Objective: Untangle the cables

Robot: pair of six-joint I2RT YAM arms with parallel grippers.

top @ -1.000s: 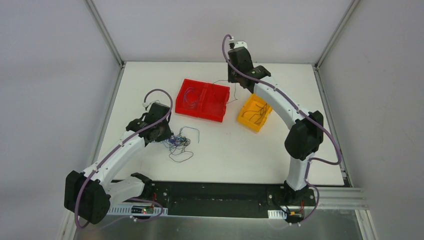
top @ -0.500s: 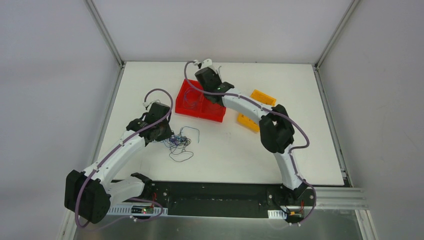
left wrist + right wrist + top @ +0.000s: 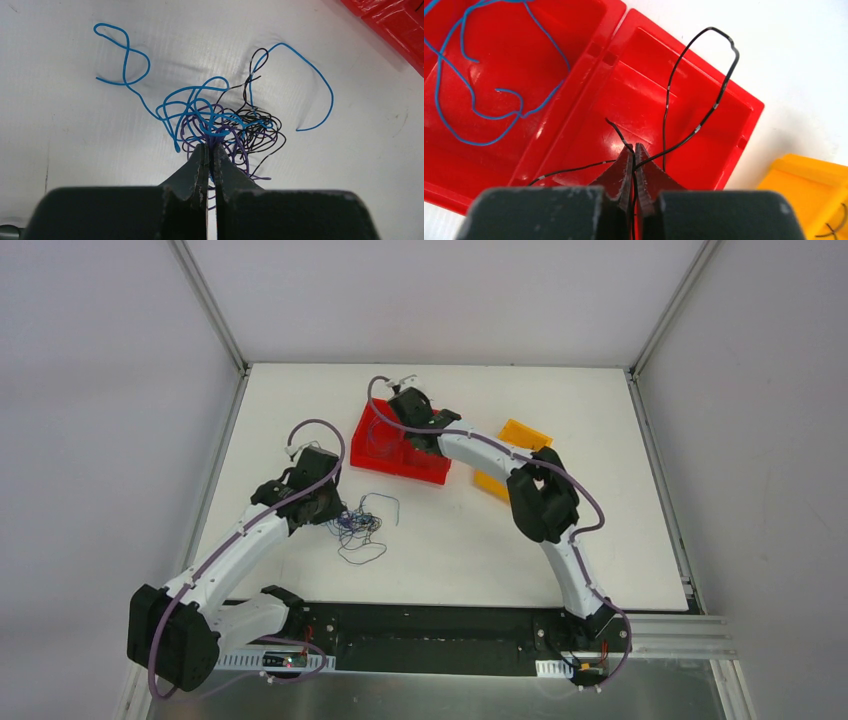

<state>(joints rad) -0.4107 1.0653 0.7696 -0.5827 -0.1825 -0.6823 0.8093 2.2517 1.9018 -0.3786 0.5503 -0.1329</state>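
Right gripper (image 3: 634, 148), pinching a black cable (image 3: 725, 85) above the red bin's (image 3: 614, 42) three-o'clock compartment, should lower before release; left gripper (image 3: 211, 150) clamps the tangle (image 3: 220, 122).

Plain white tabletop (image 3: 480, 550) under the left claw (image 3: 210, 147), pale grey walls (image 3: 100, 390) well beyond it on three sides, metal posts (image 3: 212, 310) in the far corners. Soft, even light all over.

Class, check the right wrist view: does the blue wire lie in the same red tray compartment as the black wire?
No, the blue wire lies in one compartment, the black wire over the other.
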